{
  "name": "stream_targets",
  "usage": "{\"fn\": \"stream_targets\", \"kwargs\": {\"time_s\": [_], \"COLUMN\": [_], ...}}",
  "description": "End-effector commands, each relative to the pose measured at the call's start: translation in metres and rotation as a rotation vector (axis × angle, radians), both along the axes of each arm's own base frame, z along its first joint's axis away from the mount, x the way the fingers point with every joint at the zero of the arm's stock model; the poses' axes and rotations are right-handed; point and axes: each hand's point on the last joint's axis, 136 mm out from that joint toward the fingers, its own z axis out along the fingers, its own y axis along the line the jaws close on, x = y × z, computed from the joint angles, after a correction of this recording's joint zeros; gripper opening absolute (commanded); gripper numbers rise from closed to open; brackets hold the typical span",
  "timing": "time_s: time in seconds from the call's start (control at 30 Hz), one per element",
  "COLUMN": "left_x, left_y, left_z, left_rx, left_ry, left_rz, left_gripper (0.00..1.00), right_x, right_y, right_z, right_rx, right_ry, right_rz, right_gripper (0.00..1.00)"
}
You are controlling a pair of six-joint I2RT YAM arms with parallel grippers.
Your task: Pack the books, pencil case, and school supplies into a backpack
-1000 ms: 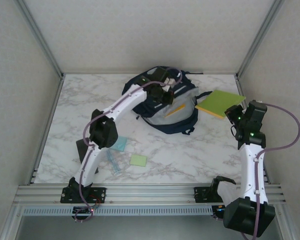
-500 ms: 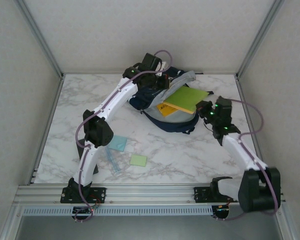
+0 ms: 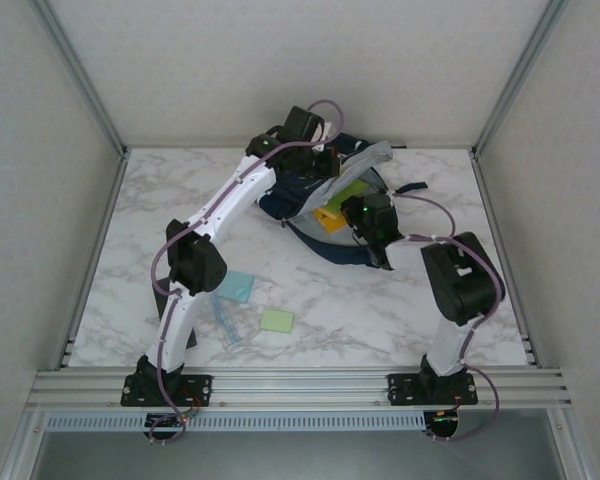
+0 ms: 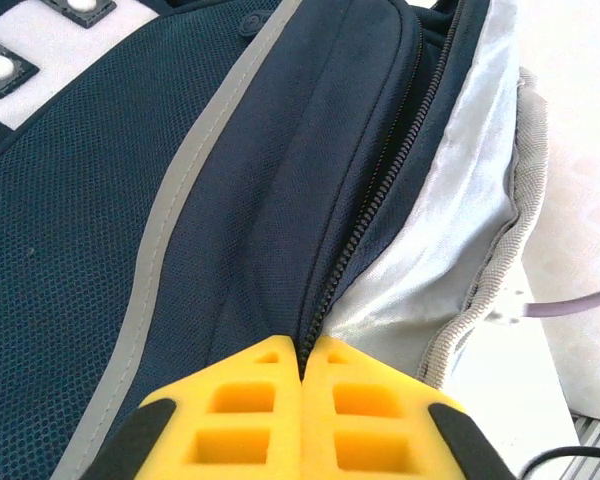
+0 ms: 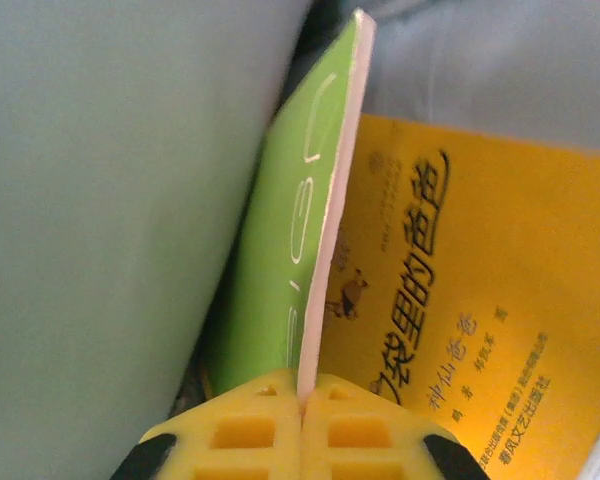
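The navy backpack (image 3: 315, 238) lies at the back middle of the table, its mouth held up. My left gripper (image 3: 325, 165) is shut on the backpack's zipper edge (image 4: 302, 345), with navy fabric (image 4: 180, 200) on the left and grey lining (image 4: 450, 200) on the right. My right gripper (image 3: 358, 205) is in the opening, shut on the edge of the yellow-green book (image 5: 290, 230). That book stands on edge against the orange-yellow book (image 5: 460, 300), which lies inside the backpack (image 3: 330, 217). The black pencil case (image 3: 161, 305) is partly hidden behind my left arm.
A light-blue pad (image 3: 235, 287), a pale-green pad (image 3: 276, 320) and pale-blue sticks (image 3: 227, 325) lie on the marble table (image 3: 380, 320) at the front left. Frame posts and walls close in the sides and back.
My right arm swung left from the table's right side, carrying the yellow-green book into the backpack's mouth. My left gripper lifted the backpack's edge up and back, then held still.
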Motion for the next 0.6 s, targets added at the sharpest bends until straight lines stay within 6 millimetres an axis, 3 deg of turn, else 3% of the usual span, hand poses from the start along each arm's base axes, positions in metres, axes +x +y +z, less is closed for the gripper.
{"fn": "stream_targets", "kwargs": {"time_s": [0.0, 0.03, 0.1, 0.2, 0.27, 0.43, 0.57], "left_x": [-0.005, -0.005, -0.005, 0.000, 0.003, 0.009, 0.009], "left_y": [-0.013, -0.013, -0.013, -0.009, -0.009, -0.007, -0.008], "left_z": [0.054, 0.052, 0.046, 0.034, 0.027, 0.011, -0.001], "left_rx": [-0.128, -0.127, -0.117, -0.088, -0.083, -0.067, -0.064], "left_ry": [-0.087, -0.084, -0.075, -0.066, -0.057, -0.047, -0.030], "left_rz": [-0.011, -0.009, -0.003, 0.024, 0.035, 0.059, 0.066], "left_gripper": [0.00, 0.00, 0.00, 0.00, 0.00, 0.00, 0.00], "right_x": [0.016, 0.020, 0.024, 0.015, 0.002, -0.039, -0.073], "right_y": [0.007, 0.012, 0.021, 0.017, 0.007, -0.025, -0.058], "right_z": [-0.006, -0.011, -0.015, -0.020, -0.021, -0.011, 0.009], "right_rx": [0.061, 0.078, 0.100, 0.052, -0.010, -0.157, -0.325], "right_ry": [-0.026, -0.010, 0.007, 0.096, 0.164, 0.298, 0.339], "right_rz": [-0.103, -0.098, -0.067, -0.066, -0.059, -0.017, 0.008], "right_gripper": [0.00, 0.00, 0.11, 0.47, 0.65, 0.84, 0.91]}}
